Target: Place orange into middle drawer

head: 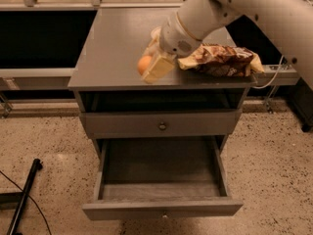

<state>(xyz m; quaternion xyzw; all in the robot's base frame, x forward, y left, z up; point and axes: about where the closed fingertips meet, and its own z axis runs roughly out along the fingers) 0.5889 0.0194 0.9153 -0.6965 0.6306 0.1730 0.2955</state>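
The cream two-finger gripper (152,66) clasps the small round yellow-orange orange (143,63) over the grey cabinet top (115,43) front edge. Below it, the wide grey wooden middle drawer (161,208) stands pulled out.

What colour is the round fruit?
Yellow-orange; the orange sits in the gripper over the cabinet top. Camera view.

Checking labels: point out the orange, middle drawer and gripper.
orange (143,63), camera view, visible left side.
middle drawer (164,168), camera view, bare inner floor.
gripper (153,68), camera view, tip, next to the orange.

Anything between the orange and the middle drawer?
Nothing visible. The orange sits at the gripper near the cabinet top's front edge; the middle drawer is pulled out below, its inside bare. The snack bag lies off to the right.
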